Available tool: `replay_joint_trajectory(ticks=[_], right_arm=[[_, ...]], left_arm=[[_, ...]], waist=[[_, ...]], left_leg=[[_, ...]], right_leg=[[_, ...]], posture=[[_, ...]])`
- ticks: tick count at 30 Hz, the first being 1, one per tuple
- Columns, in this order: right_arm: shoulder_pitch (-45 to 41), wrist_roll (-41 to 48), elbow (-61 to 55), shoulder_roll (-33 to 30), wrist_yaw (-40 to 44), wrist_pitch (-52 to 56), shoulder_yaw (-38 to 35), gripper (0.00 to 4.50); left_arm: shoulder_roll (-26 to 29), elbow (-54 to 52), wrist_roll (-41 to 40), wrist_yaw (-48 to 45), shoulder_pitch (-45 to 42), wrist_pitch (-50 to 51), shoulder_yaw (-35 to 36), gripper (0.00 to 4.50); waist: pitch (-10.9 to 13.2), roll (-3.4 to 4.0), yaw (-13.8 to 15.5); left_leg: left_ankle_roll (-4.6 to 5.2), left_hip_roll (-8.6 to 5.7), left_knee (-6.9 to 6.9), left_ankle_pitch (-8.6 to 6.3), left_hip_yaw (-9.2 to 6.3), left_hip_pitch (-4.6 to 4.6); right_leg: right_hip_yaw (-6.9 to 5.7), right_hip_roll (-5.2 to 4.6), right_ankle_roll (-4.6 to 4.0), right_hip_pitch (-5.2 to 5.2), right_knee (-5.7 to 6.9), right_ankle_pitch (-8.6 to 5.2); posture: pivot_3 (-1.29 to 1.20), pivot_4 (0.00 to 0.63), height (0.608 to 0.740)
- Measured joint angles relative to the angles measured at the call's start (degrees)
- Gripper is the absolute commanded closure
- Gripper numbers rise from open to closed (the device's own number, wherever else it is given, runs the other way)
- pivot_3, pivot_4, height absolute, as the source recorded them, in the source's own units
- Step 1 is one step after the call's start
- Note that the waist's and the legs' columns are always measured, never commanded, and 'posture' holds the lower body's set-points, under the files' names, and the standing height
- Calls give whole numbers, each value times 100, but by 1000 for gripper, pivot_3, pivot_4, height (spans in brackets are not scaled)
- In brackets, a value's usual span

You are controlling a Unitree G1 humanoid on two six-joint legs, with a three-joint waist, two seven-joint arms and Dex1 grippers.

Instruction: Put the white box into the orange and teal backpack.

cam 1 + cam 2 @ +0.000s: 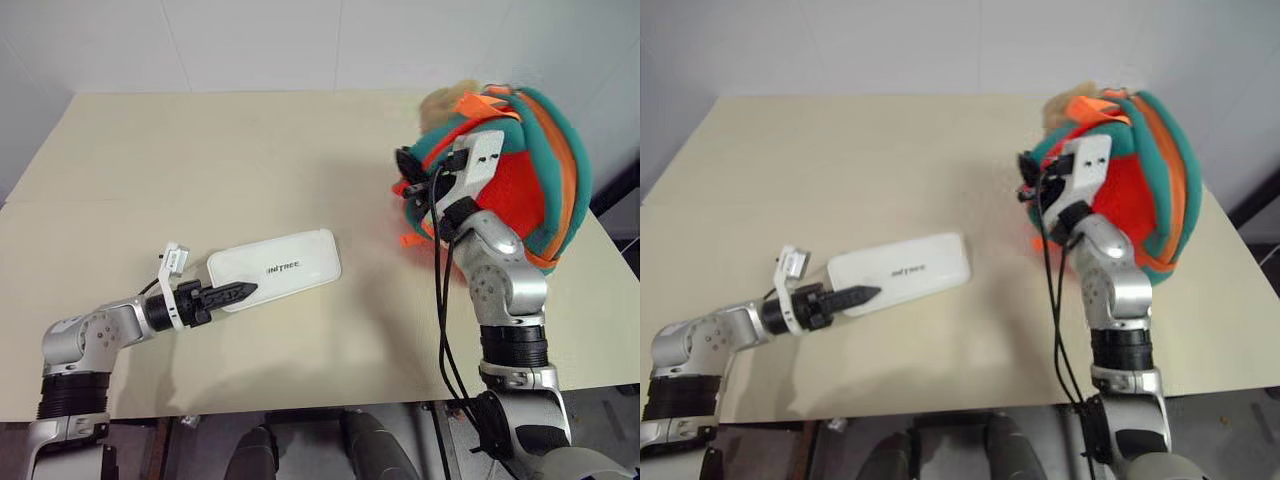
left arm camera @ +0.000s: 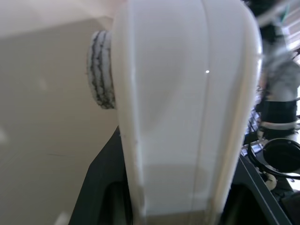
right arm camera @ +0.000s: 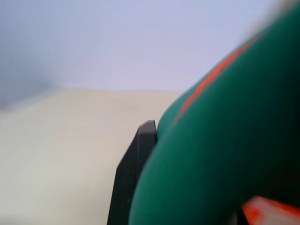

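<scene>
White box (image 1: 278, 267): gripped at its near-left end by the left gripper (image 1: 232, 292).
Orange and teal backpack (image 1: 515, 175): far right — pinched by the right gripper (image 1: 407, 172).

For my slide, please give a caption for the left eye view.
Left gripper clamps the white box on the table; right gripper grips the orange and teal backpack.

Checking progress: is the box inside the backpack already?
No, the box lies on the table, apart from the backpack.
</scene>
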Motion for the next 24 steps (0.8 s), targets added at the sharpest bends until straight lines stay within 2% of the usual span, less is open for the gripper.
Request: replay_joint_trajectory(ticks=[3,7,10,13,16,19,24], right_arm=[[-1,1397,-746,-409,682,1156,-15,4413],[1,3182,-1057,-1062,1104,2449,-99,4413],[216,4432,-1042,-2012,1477,3356,-271,4413],[408,5185,-1004,-2782,1927,4010,-287,4413],[661,5145,-820,-3416,2545,4333,-261,4413],[776,4532,-503,-3946,3325,4354,-124,4413],[582,3443,25,-4221,4480,3969,429,4413]], left_arm=[[23,61,0,4,64,-93,122,3045],[32,57,-5,30,193,-132,255,3045],[172,38,-96,23,407,-126,456,3045],[317,-79,-210,12,633,-98,661,3045],[388,-336,-326,4,910,-30,821,3045],[407,-644,-464,6,1268,35,1005,3045],[369,-1241,-760,33,1655,45,1241,3045]], waist=[[0,0,2],[0,0,34],[1,-1,106],[0,-1,135],[0,-1,170],[1,-2,176],[2,-3,180]], left_leg=[[0,4,-1,0,-12,2],[0,2,-1,0,-23,-2],[2,0,-3,-1,-26,-7],[3,2,-16,-2,-23,-6],[5,1,-22,-3,-15,-6],[9,0,-21,-8,-4,-7],[8,1,-21,-10,-1,-7]], right_leg=[[-14,0,-10,1,1,-5],[-26,-7,-15,6,-6,-8],[-31,-12,-18,7,-22,-10],[-31,-9,-20,7,-37,-12],[-30,-10,-20,7,-50,-12],[-26,-12,-20,7,-61,-12],[-25,-10,-20,5,-62,-12]], posture=[[0,150,740],[0,150,740],[0,150,740],[0,150,740],[0,150,740],[0,150,740],[0,150,740]])
